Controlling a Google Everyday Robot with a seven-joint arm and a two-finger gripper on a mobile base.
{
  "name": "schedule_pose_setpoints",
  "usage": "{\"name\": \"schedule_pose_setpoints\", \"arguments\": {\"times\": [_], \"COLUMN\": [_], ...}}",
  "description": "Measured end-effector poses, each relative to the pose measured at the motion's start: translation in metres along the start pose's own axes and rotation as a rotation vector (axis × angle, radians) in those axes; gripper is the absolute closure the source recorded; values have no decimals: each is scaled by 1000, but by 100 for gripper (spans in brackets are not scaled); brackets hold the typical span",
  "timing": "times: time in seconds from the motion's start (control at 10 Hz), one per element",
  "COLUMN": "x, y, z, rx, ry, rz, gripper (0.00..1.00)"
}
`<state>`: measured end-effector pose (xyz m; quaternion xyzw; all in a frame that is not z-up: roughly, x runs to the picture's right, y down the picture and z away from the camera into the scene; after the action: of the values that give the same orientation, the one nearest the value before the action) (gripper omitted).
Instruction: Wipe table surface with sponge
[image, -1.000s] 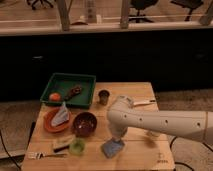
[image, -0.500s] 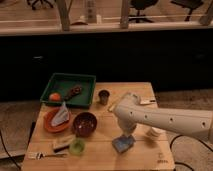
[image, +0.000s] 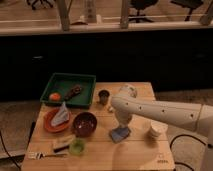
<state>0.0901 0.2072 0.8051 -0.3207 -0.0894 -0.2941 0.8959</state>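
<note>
No words or numbers can be read. The small dark mark (image: 161, 160) at the 5 o'clock corner of the table (image: 105, 156) is not legible.

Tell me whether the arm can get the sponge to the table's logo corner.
Probably yes. The gripper is down on the sponge, jaws shut, and the table surface toward that corner is bare; only the white cup stands close beside the route.

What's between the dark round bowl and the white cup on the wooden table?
The small blue-grey sponge lies there on the wood, and the robot's gripper holds it from above. The camera view shows this.
</note>
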Motion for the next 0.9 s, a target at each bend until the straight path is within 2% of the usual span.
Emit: {"name": "schedule_pose_setpoints", "arguments": {"times": [0.2,0.4,0.5,0.6,0.8,0.9], "x": [-38,-68,-72,-70,-51,-34], "y": [-10,5,9,15,33,41], "z": [-2,-7,-8,-9,-10,-9], "rx": [27,19,12,-2,-43,-67], "ry": [-56,-100,-108,-105,-77,-31], "rz": [-70,-116,-120,-116,-67,-31], "gripper": [100,100,100,100,100,100]}}
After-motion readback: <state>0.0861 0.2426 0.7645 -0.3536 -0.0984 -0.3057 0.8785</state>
